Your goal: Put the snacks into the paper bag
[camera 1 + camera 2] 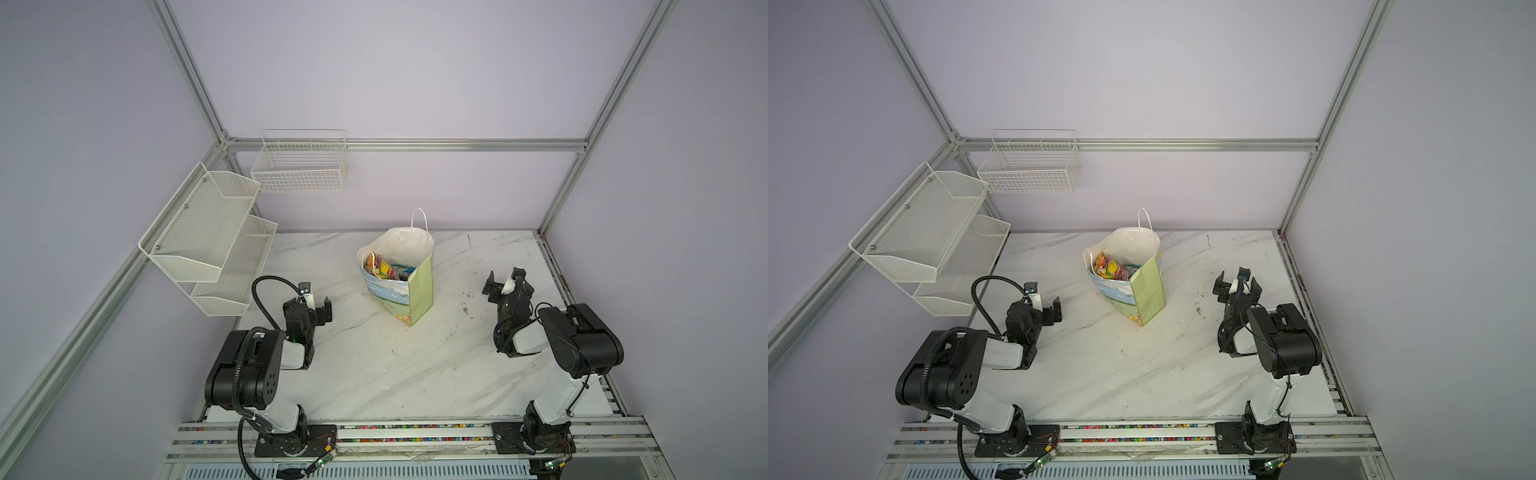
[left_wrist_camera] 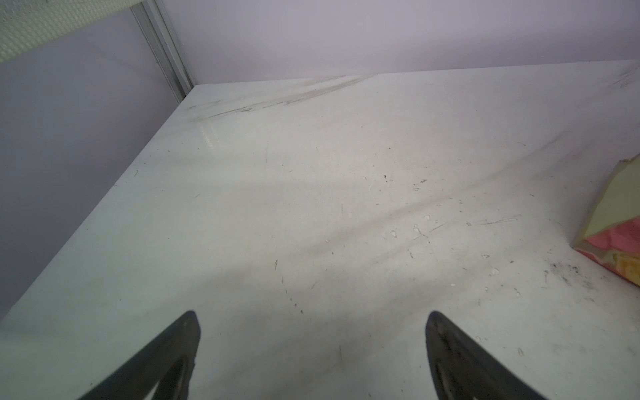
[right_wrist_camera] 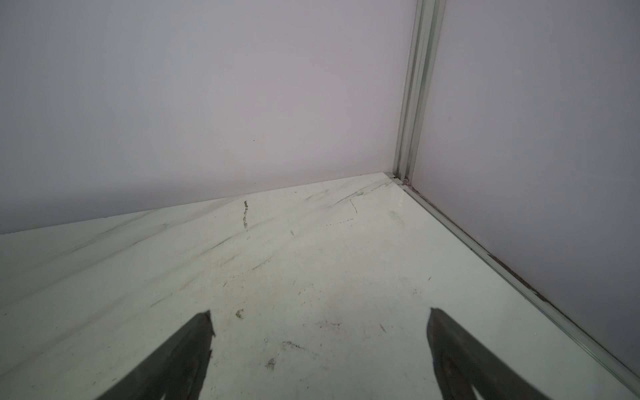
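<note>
Left gripper (image 1: 316,306), right gripper (image 1: 505,282) wide open, empty — snacks (image 1: 385,270) inside paper bag (image 1: 419,291) between them (looks done; don't tip it).

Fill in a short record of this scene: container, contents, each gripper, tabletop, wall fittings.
container: upright paper gift bag, painted landscape face, pale green side, mouth open
contents: colourful crinkly snack packets inside; count hidden
left gripper: open, empty
right gripper: open, empty
tabletop: white marble-patterned table, no loose packets visible
wall fittings: white wire basket; white two-tier mesh shelf
</note>
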